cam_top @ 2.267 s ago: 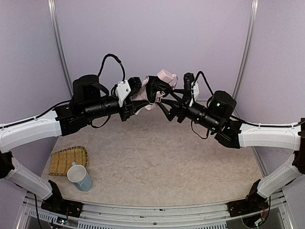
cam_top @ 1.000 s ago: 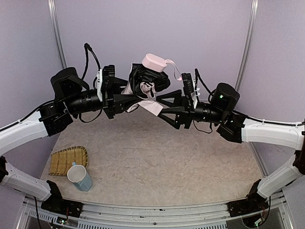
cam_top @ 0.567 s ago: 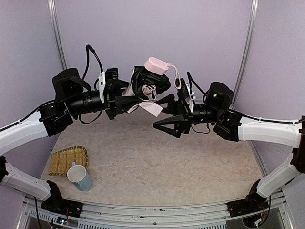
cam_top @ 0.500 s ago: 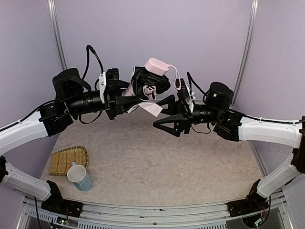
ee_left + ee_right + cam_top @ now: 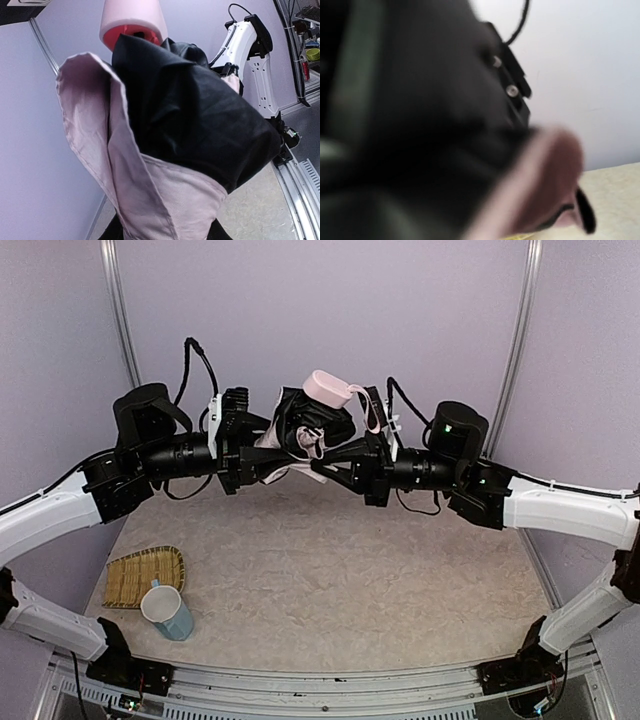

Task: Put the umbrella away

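Note:
The umbrella (image 5: pixel 310 425) hangs in mid-air above the back of the table, a crumpled bundle of black lining and pale pink fabric. Its pink handle (image 5: pixel 328 386) points up and its strap (image 5: pixel 372 410) loops off to the right. My left gripper (image 5: pixel 262 450) comes in from the left and is shut on the bundle. In the left wrist view the umbrella (image 5: pixel 190 115) fills the frame, with the handle (image 5: pixel 132 20) at the top. My right gripper (image 5: pixel 322 462) comes in from the right, shut on the hanging pink flap. Blurred pink fabric (image 5: pixel 540 185) sits close in the right wrist view.
A woven tray (image 5: pixel 145 577) lies at the table's front left, and a blue mug (image 5: pixel 167 611) stands against its near edge. The mottled table (image 5: pixel 350 580) stretches below both arms. Metal frame posts rise at the back left and back right.
My right gripper swung up toward the umbrella and closed its wide-open fingers on the pink flap. The left arm and the bundle have moved up and sideways.

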Available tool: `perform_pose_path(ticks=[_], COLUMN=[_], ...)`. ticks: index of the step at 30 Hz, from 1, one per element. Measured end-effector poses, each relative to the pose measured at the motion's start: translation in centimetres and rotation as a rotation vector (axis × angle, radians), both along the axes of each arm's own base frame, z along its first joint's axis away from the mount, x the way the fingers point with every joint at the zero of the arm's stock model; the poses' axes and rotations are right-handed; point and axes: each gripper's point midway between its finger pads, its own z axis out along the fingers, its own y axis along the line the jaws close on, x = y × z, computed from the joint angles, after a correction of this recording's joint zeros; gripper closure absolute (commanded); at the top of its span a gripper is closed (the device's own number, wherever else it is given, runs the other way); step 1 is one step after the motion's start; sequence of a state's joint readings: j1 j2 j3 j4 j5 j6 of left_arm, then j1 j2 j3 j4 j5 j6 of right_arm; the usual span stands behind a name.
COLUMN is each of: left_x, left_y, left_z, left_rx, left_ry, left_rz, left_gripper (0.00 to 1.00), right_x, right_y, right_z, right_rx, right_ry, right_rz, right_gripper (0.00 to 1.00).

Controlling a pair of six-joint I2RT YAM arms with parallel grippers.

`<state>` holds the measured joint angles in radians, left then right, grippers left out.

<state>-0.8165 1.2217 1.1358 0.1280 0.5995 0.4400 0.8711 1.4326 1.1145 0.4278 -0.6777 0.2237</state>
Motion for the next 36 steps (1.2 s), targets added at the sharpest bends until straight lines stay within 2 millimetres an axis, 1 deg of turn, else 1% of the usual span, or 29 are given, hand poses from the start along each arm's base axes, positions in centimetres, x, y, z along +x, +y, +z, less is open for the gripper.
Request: perform_pose_path(ticks=[1,4,6,9,11,13,15,19,24,29,32,33,34,36], left_x=[0.0,-1.2,-2.0,-3.4,-4.3,-5.3,-5.7,-6.2,-7.1,-7.8,-7.8,-7.8,-7.8,-8.5], left_y=[0.1,-0.3,-0.5,-0.9,-1.4,-2.2,-2.6,-2.6,-2.4,-2.4,-2.4,-2.4,-2.4,-2.4], left_z=[-0.1,-0.2,0.3,1.7,2.2,2.6,2.8,3.4,4.1,4.2,4.2,4.2,4.2,4.0], left_rx=[0.000,-0.008,-0.034,-0.105,-0.146,-0.180,-0.206,-0.241,-0.264,-0.267,-0.268,-0.269,-0.268,-0.252], left_ry=[0.009,0.046,0.072,0.115,0.147,0.181,0.206,0.234,0.223,0.213,0.213,0.213,0.211,0.200], left_rz=[-0.008,-0.111,-0.183,-0.293,-0.365,-0.445,-0.501,-0.552,-0.587,-0.607,-0.607,-0.605,-0.606,-0.635], left_gripper=[1.00,1.00,1.00,1.00,1.00,1.00,1.00,1.00,1.00,1.00,1.00,1.00,1.00,1.00], right_x=[-0.1,-0.7,-1.7,-3.2,-4.2,-4.9,-5.3,-5.8,-6.9,-7.5,-7.5,-7.4,-7.0,-5.4], right_y=[-0.1,-0.4,-0.7,-1.2,-1.6,-2.0,-2.4,-2.5,-2.1,-2.0,-2.1,-2.1,-2.2,-2.6], right_z=[0.2,1.1,1.8,3.2,4.1,4.7,5.0,5.7,6.5,6.7,6.6,6.6,6.7,7.4], right_rx=[-0.004,-0.008,0.002,0.046,0.083,0.117,0.140,0.185,0.249,0.288,0.309,0.315,0.320,0.329], right_ry=[-0.019,-0.091,-0.158,-0.284,-0.362,-0.426,-0.478,-0.566,-0.635,-0.665,-0.669,-0.665,-0.659,-0.637], right_rz=[-0.015,-0.030,-0.021,-0.014,-0.012,-0.008,-0.006,-0.014,-0.008,-0.021,-0.059,-0.076,-0.107,-0.209], right_gripper=[1.00,1.00,1.00,1.00,1.00,1.00,1.00,1.00,1.00,0.99,0.94,0.91,0.88,0.82])
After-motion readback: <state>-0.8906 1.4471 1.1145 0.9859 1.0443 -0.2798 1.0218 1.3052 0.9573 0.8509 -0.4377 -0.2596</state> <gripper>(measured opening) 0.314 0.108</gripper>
